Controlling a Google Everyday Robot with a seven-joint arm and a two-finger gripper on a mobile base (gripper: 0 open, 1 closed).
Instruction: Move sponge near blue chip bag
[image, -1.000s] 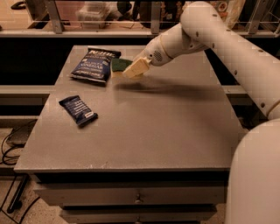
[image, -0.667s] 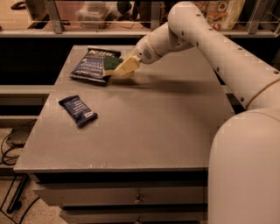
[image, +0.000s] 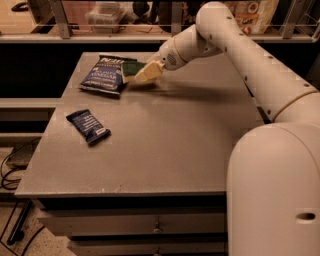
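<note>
Pinching the sponge (image: 131, 69), the gripper (image: 143, 75) hangs over the table (image: 175, 150). The sponge is just beside the blue chip bag (image: 102, 76).

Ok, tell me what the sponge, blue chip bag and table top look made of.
Sponge: dark green matte scouring layer; the foam under it is hard to separate from the gripper holding it beside the bag. Blue chip bag: thin glossy plastic film, judging by crinkles and sheen. Table: smooth matte grey top, probably laminate or painted.
</note>
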